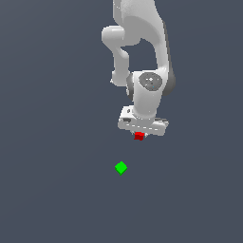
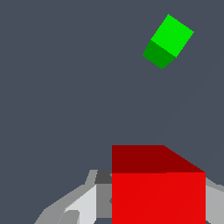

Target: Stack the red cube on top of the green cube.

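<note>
The tool (image 1: pixel 139 134) is closed on the red cube (image 1: pixel 138 136), holding it between its fingers (image 2: pixel 83 205). The green cube (image 1: pixel 121 167) lies alone on the worktop (image 1: pixel 47 190), nearer and slightly to the exterior view's left.

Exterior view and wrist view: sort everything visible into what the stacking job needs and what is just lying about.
Needed for the job:
red cube, sitting between the fingers of the gripper
green cube, alone on the floor, apart from the gripper

Just lying about:
nothing else shows, only the plain grey floor
</note>
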`<state>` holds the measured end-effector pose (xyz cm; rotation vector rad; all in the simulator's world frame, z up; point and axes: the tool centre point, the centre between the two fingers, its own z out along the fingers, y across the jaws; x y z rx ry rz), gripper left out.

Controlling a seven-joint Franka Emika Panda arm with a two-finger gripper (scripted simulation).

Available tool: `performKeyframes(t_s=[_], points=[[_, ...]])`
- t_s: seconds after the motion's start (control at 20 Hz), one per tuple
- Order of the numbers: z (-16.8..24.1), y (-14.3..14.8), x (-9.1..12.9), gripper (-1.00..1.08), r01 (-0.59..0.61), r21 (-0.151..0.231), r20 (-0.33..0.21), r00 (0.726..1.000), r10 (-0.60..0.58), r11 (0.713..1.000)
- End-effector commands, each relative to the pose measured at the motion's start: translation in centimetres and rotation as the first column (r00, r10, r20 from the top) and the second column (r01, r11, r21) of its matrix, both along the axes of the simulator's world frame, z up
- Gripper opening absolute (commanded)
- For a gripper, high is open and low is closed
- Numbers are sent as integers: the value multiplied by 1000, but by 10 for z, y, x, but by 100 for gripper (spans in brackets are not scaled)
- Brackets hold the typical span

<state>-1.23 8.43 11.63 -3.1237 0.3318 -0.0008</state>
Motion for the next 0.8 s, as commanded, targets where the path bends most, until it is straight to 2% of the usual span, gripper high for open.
performKeyframes(t_s=[0.0,0.35,0.75], points=[[-2,-4,5,-100,1,0,0,1000,-1,1000],[-13,-22,30,-100,1,0,0,1000,-1,1000],[-32,-51,72,-100,1,0,0,1000,-1,1000]])
